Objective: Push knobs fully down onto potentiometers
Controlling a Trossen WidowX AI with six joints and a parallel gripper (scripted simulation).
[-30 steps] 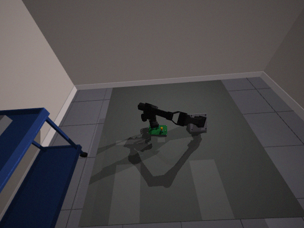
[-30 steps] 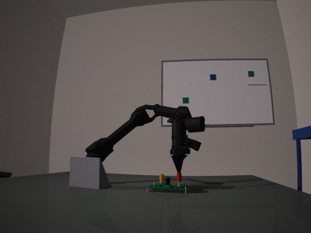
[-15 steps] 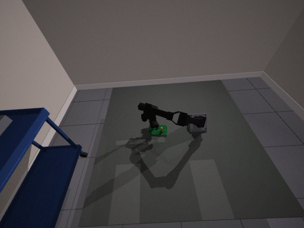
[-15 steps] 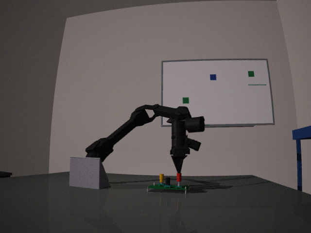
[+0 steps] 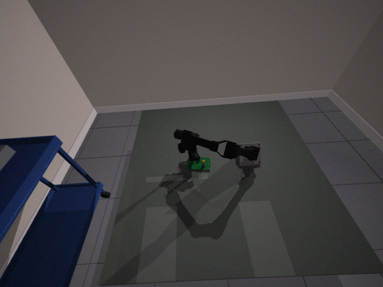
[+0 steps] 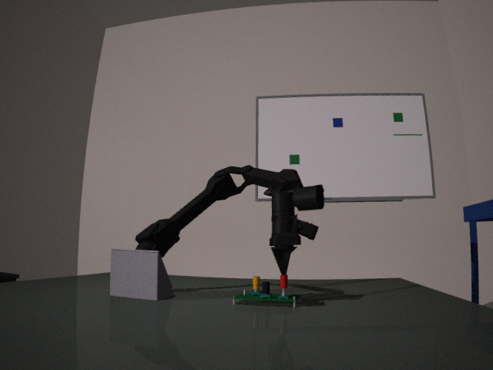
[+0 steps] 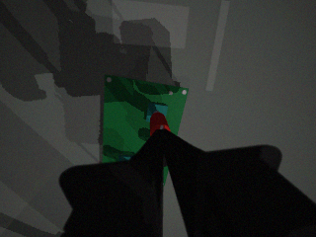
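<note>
The green circuit board (image 5: 206, 168) (image 6: 249, 297) (image 7: 113, 114) stands on short legs. The red knob (image 6: 283, 281) (image 7: 158, 121) stands upright on its shaft, with a light stretch of shaft showing between it and its potentiometer. The yellow knob (image 5: 203, 161) (image 6: 256, 282) also stands high, with a small gap beneath it. A black knob (image 6: 266, 287) sits low, against its potentiometer. My gripper (image 6: 283, 274) (image 7: 161, 133) is shut and empty, pointing straight down. Its closed tips are at the top of the red knob, touching or nearly so. In the wrist view the fingers hide the board's near part.
The arm's grey base block (image 5: 247, 163) (image 6: 133, 274) stands beyond the yellow knob's side of the board. A blue cart (image 5: 58, 216) (image 6: 474, 254) stands off to the side. A whiteboard (image 6: 358, 159) hangs on the wall behind.
</note>
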